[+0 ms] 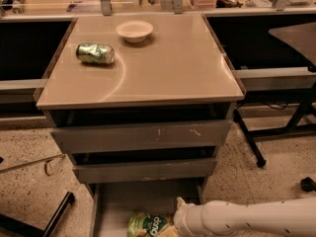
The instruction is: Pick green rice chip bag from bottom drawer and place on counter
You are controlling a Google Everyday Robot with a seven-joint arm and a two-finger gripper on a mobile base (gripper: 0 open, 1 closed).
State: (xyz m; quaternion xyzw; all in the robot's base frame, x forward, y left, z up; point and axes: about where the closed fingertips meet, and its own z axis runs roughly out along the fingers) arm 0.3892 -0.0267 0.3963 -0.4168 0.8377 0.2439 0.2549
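Counter (173,68), glossy and beige-tan, fills the upper middle of the view and caps a grey drawer cabinet. Speckled floor (24,186) spreads on both sides of the cabinet, and a dark side table (296,33) stands off to the right. Below the counter's thin front edge sit two scuffed grey drawers, the top drawer (143,136) and the middle drawer (143,171), each pulled out a little, with a dark gap above it. The bottom drawer (123,201) reaches out farthest toward the camera, its plain grey floor open to view and cut off by the lower frame edge.

A white robot arm (256,216) comes in from the lower right, lying nearly level and ending over the right part of the bottom drawer. The gripper (174,227) is at that end, low in the drawer and just beside the green rice chip bag (147,225), perhaps touching its right edge, though the frame edge crops this spot. Whether the gripper is open or closed cannot be told.

The green rice chip bag lies on the bottom drawer's floor near the front, light green with white lettering on a darker patch. On the counter's back left, a dented green can (95,54) lies on its side, and a small pale bowl (134,30) stands upright behind it, a little to the right.
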